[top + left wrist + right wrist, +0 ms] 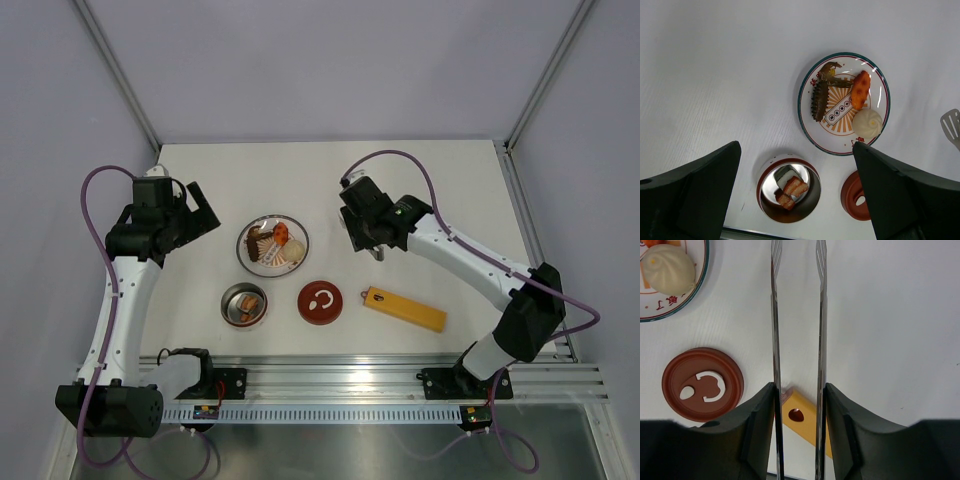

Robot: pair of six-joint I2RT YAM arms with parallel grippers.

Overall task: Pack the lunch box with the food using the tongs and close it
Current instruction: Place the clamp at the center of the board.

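Observation:
The lunch box (244,304) (789,187) stands open in front of the plate, with two brown pieces and a white piece of food (792,187) inside. Its dark-red lid (320,302) (703,384) lies flat to its right. More food sits on the plate (272,245): a brown strip (820,97), an orange piece (860,90) and a cream bun (867,123). My left gripper (195,215) (795,145) hangs open left of the plate, holding nothing. My right gripper (365,225) (799,390) is shut on the tongs (775,340), whose two arms stand apart with nothing between them.
A long yellow-orange bar (404,309) (802,415) lies right of the lid, in front of the right gripper. A metal rail runs along the table's near edge (400,380). Bare white table lies behind the plate and to the right.

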